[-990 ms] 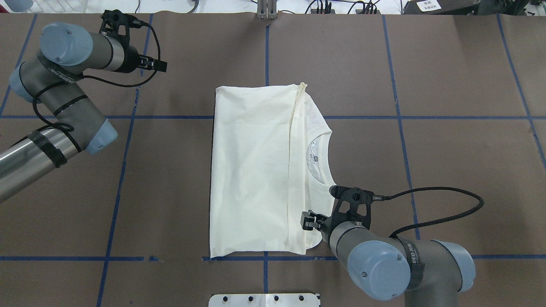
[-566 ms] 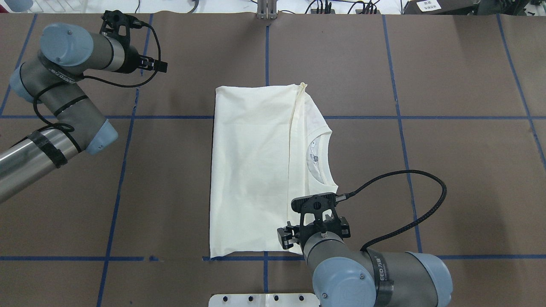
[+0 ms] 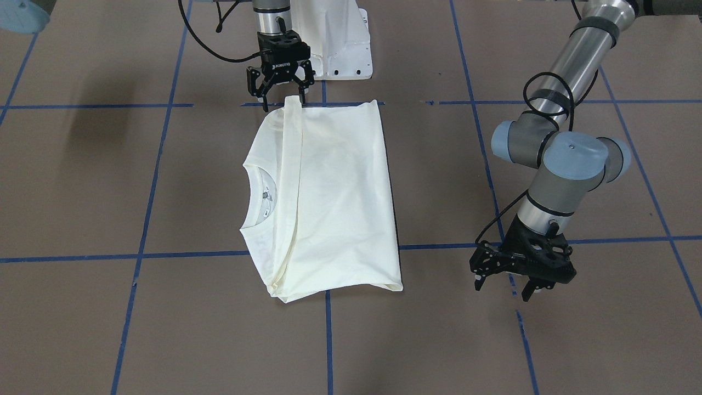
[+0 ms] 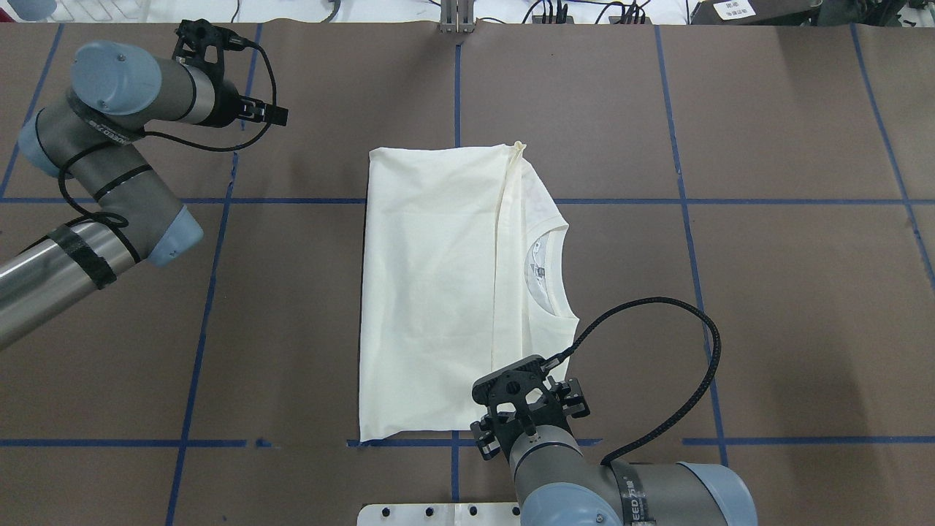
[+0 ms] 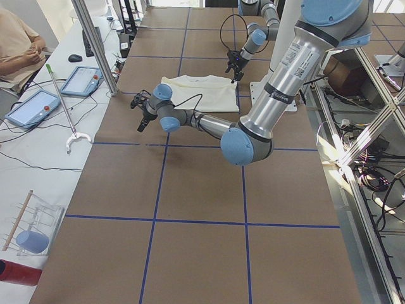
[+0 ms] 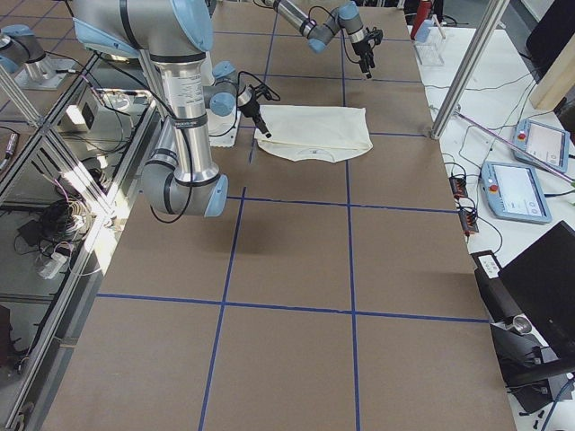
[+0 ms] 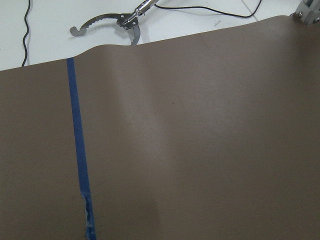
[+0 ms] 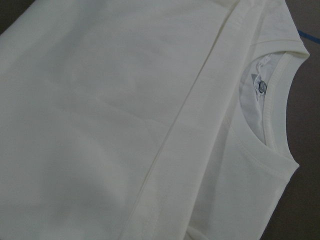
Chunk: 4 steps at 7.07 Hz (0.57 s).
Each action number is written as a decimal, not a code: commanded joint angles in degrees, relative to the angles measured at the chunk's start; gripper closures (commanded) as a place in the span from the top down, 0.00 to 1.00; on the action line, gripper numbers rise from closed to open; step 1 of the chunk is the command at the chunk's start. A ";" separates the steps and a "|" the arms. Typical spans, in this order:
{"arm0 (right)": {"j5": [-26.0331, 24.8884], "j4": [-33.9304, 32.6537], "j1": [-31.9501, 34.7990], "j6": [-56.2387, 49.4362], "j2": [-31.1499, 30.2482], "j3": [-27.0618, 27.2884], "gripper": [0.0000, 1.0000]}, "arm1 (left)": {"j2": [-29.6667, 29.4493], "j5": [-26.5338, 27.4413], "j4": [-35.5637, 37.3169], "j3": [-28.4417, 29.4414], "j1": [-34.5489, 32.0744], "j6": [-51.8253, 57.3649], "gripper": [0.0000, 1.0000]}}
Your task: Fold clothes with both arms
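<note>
T-shirt [image 4: 431,292] lies in the middle of the table [image 4: 767,292] as a plain cream rectangle, sleeves out of sight and one layer lapped over the body. I judge the lengthwise folds done and a crosswise fold left. Its long axis runs from the robot's side to the far side, and the collar [image 4: 556,270] opens toward the robot's right. The right gripper [image 3: 279,94] hangs at the shirt's near edge, jaws spread and empty, though whether its tips touch cloth is unclear, and the left gripper [image 3: 504,288], likewise spread and empty, hovers over bare table well apart.

"ROBOTIQ" on right tool [image 3: 281,94]; partial "EED" on right arm [image 4: 634,495].
</note>
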 commanded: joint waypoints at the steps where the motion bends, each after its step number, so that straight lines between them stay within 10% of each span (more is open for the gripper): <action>1: -0.54 3.04 -1.56 -1.30 -0.30 -0.22 1.00 | 0.00 0.00 0.00 0.03 0.07 0.00 1.00; 4: -0.28 13.67 -2.80 -3.94 -3.09 -0.48 1.00 | 0.26 0.00 0.00 0.03 0.07 0.00 1.00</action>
